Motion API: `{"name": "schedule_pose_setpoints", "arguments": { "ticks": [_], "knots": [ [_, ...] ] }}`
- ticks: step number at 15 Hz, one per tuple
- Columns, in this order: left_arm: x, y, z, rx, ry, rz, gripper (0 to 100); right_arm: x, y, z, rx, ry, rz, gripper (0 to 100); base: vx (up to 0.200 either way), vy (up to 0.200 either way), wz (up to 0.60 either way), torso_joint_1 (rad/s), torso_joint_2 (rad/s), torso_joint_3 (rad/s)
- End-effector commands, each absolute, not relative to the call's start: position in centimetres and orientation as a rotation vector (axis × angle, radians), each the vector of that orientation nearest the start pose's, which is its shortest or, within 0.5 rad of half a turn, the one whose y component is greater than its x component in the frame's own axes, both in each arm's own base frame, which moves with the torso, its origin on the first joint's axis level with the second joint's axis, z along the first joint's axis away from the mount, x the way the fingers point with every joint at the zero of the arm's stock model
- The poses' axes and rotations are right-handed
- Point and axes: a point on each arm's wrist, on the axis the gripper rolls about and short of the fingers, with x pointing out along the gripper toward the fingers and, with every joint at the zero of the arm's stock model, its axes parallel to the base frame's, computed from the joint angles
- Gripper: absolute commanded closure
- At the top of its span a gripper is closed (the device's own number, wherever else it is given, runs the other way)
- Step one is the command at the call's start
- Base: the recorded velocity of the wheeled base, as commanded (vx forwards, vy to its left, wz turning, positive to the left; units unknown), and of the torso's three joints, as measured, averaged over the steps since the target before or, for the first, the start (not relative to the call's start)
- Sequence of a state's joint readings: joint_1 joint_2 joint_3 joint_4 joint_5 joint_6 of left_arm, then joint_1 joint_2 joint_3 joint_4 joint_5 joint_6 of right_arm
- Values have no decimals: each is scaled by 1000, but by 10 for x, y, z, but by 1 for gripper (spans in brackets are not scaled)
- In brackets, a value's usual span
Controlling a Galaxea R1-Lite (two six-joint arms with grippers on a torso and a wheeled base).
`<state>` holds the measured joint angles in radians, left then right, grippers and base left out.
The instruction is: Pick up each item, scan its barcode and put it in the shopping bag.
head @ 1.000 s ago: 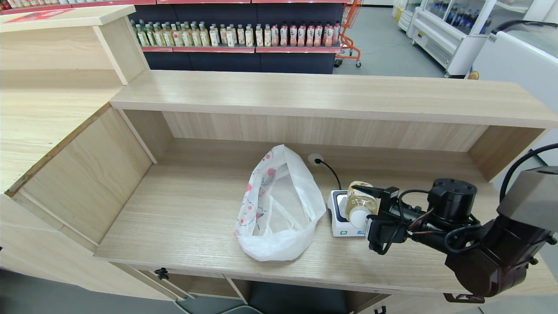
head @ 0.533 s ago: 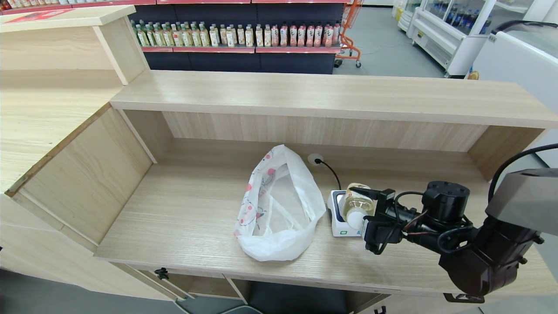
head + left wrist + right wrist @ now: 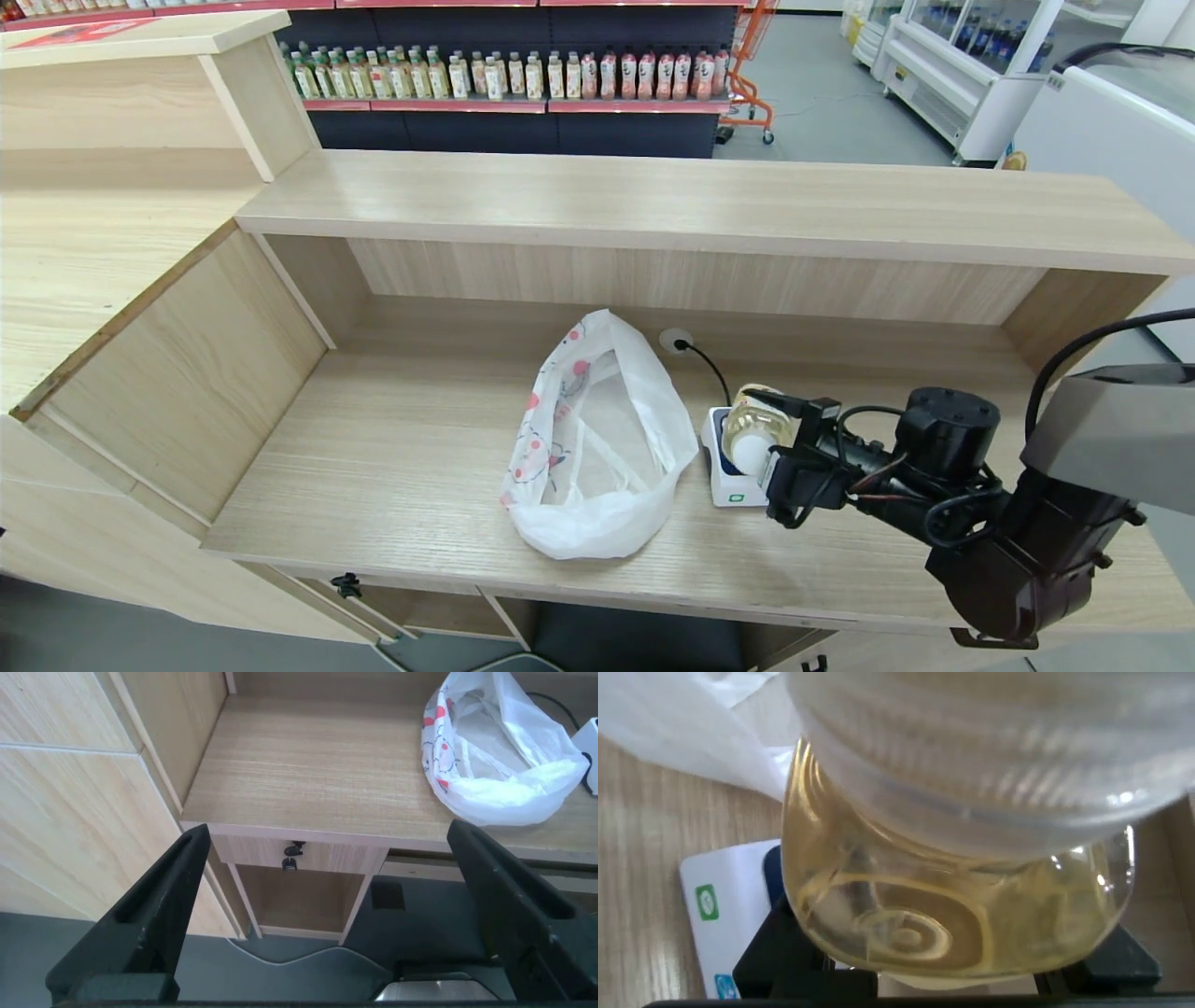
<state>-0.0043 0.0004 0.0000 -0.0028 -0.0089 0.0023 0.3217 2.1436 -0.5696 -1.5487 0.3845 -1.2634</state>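
Observation:
My right gripper [image 3: 770, 434] is shut on a clear bottle of yellowish drink with a white cap [image 3: 752, 437], holding it on its side just above the white barcode scanner [image 3: 726, 471]. In the right wrist view the bottle [image 3: 952, 887] sits between the dark fingers, with the scanner [image 3: 724, 919] below it. The white shopping bag with red prints [image 3: 597, 439] lies open on the counter to the left of the scanner. My left gripper [image 3: 327, 905] hangs open above the level of the counter top, off the bag's [image 3: 491, 747] left side.
The scanner's black cable [image 3: 705, 364] runs to a grommet at the back of the wooden counter [image 3: 392, 448]. A raised shelf [image 3: 709, 205] spans the back, and a side panel [image 3: 187, 373] closes the left. A drawer lock [image 3: 292, 854] sits under the front edge.
My right arm has carried the bottle a little to the left, closer over the scanner. The bag and scanner have stayed put.

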Motion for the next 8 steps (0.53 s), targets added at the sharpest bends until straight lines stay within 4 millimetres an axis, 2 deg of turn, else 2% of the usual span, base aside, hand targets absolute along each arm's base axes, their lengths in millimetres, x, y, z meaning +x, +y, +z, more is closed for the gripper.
{"name": "schedule_pose_setpoints", "arguments": {
  "ticks": [1,3,5,8],
  "knots": [
    [-23,0,76,3,-3,-14,0,299,130,111,-1110,-438,528,100,0,0,0,0,0,0],
    [-23,0,76,3,-3,-14,0,276,141,136,-877,-282,395,100,0,0,0,0,0,0],
    [-23,0,76,2,-3,-14,0,264,142,161,-600,-132,267,100,0,0,0,0,0,0],
    [-23,0,76,3,-2,-14,0,254,137,203,-301,-31,276,100,0,0,0,0,0,0]
  ]
}}
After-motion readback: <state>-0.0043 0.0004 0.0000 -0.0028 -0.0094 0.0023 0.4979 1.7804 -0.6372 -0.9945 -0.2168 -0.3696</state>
